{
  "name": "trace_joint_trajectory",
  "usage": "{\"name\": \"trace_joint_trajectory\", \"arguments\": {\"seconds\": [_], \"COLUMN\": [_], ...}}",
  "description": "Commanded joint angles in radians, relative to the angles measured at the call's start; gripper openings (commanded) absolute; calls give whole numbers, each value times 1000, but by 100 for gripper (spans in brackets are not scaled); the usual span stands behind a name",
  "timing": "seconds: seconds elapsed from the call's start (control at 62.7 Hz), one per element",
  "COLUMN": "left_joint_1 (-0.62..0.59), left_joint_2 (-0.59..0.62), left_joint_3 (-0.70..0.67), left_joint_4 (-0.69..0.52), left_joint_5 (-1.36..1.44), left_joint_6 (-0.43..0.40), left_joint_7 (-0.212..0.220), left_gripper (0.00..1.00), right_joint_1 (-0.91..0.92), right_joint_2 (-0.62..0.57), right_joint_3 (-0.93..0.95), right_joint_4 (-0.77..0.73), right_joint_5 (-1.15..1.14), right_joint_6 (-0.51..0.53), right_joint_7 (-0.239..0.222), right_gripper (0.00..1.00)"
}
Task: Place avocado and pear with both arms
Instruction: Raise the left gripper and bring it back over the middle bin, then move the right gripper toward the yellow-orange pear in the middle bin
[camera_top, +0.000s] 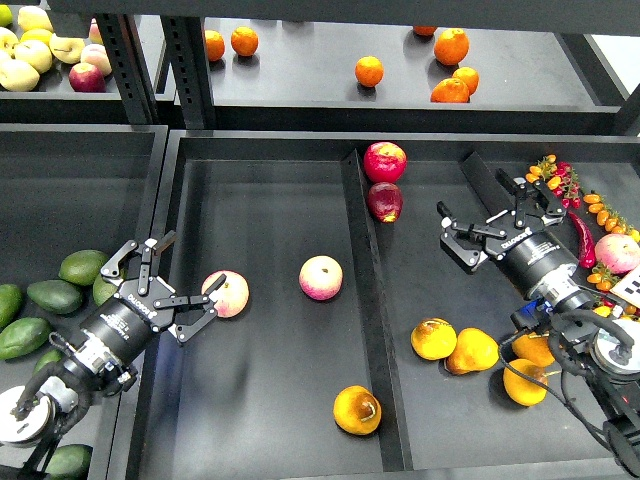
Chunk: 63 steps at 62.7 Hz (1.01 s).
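The avocado (83, 266) lies with other green ones, just behind the left gripper (172, 283), whose fingers are spread wide and hold nothing. A pink peach (227, 293) lies beneath its front fingertips. The pear (357, 410) sits alone, far below both grippers. The right gripper (485, 222) is spread apart too, empty

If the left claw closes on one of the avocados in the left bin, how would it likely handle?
The avocado looks smooth and glossy, so it may slip between the fingers. Its oval, tapered shape would probably roll or pivot if nudged rather than slide straight. It lies packed against other avocados, so a push would likely shift its neighbours too. The left claw is open, beside the bin.
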Motion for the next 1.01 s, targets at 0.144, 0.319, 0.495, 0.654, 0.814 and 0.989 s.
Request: {"name": "trace_joint_trajectory", "arguments": {"seconds": [0.144, 0.319, 0.495, 0.654, 0.814, 0.989], "left_joint_1": [5, 8, 8, 10, 10, 13], "left_joint_2": [0, 0, 0, 0, 0, 0], "left_joint_3": [-6, -6, -11, -17, -18, -17], "left_joint_4": [-19, -27, -30, -32, -32, -32], "left_joint_5": [23, 27, 30, 30, 30, 30], "left_joint_6": [0, 0, 0, 0, 0, 0], "left_joint_7": [0, 0, 0, 0, 0, 0], "left_gripper": [98, 98, 98, 98, 98, 98], "right_joint_1": [235, 379, 439, 419, 373, 359], "right_joint_2": [-183, -228, -225, -169, -149, -105], "right_joint_3": [-303, -468, -550, -581, -593, -593], "right_joint_4": [1, 1, -2, -8, -8, -11], "right_joint_5": [2, 2, 2, 0, -2, -6], "right_joint_6": [6, 43, 43, 41, 53, 60], "right_joint_7": [-170, -170, -170, -170, -170, -170], "right_gripper": [100, 100, 100, 100, 100, 100]}}
